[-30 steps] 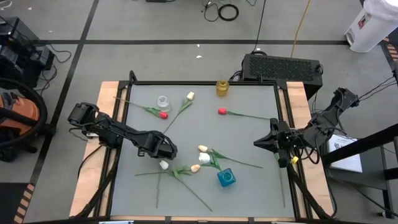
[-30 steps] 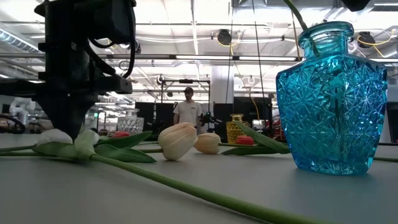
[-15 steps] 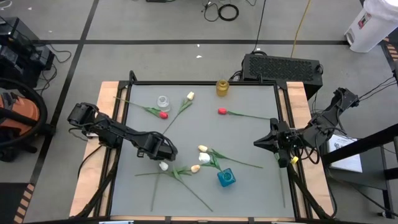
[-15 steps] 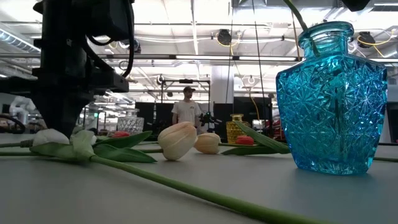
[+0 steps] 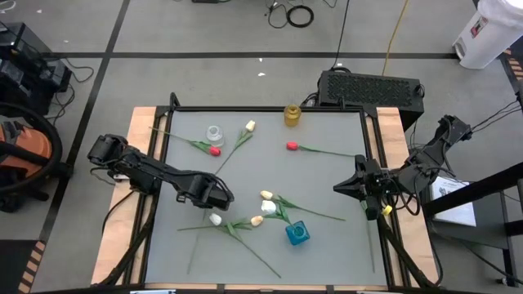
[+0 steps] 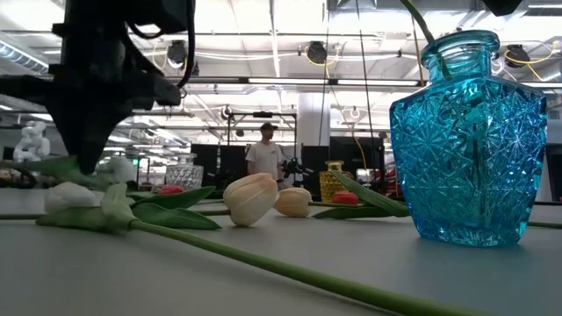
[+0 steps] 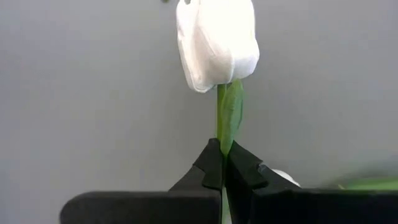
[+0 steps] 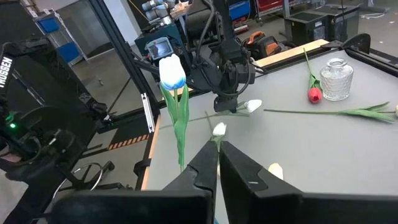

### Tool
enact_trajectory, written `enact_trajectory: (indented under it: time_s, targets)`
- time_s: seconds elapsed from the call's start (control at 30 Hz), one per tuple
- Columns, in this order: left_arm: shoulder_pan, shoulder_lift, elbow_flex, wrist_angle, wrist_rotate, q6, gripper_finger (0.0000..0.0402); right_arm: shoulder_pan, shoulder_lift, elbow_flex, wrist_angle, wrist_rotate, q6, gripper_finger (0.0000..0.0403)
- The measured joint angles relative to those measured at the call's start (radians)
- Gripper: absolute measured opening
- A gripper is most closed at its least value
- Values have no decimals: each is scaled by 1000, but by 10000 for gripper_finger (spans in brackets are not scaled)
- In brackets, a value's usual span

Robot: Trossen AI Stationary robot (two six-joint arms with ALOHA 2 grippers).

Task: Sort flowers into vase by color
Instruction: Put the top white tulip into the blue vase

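My left gripper [image 5: 214,198] points down over the table's near left, shut on a white tulip [image 7: 216,43]. The gripper hides that tulip's head in the high view; the right wrist view shows the head [image 8: 252,106] beside the fingers. A second white head [image 5: 215,218] lies on the table just near of the gripper. Cream tulips [image 5: 266,196] lie beside the blue vase [image 5: 297,233], which holds one flower. Red tulips [image 5: 215,150] [image 5: 291,146] lie farther back. My right gripper [image 5: 337,189] waits shut at the right edge, raised. My left gripper pinches the white tulip's stem [image 7: 222,138] just below the head, between its two fingertips. The fingers come from above, pointing down, and lie across the stem. The head end is lifted off the table, and the long stem [image 5: 194,255] trails toward the table's near edge.
A yellow vase [image 5: 292,115] stands at the far edge and a clear glass vase [image 5: 214,133] at the far left, with a cream tulip [image 5: 250,126] between them. Stems and leaves [image 5: 237,227] cross the near middle. A person [image 6: 266,154] stands far behind the table.
My left gripper has risen, shut on the white tulip's stem. The tulip's head end and a leaf have come up off the table. The free end of its long stem has swung toward the table's left edge.
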Motion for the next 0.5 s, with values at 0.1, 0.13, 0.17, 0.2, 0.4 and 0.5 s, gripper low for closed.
enact_trajectory:
  time_s: [0.1, 0.13, 0.17, 0.2, 0.4, 0.5]
  targets:
    - [0, -14, 27, -46, -14, 1, 2, 0, 0, 0, 0, 0, 0, 11]
    - [0, -19, 39, -62, -23, 3, 2, 0, 0, 0, 1, 0, 0, 11]
    - [0, -24, 53, -77, -34, 11, 2, 0, 0, 0, 0, 0, 0, 11]
    - [0, -30, 66, -92, -45, 21, 2, 0, 0, 0, 0, 0, 0, 11]
    - [1, -80, 149, -177, -144, 53, 2, 0, 0, 0, 1, 5, 0, 11]
    - [1, -110, 185, -201, -202, 61, 2, 0, 0, 0, 1, 6, 0, 11]
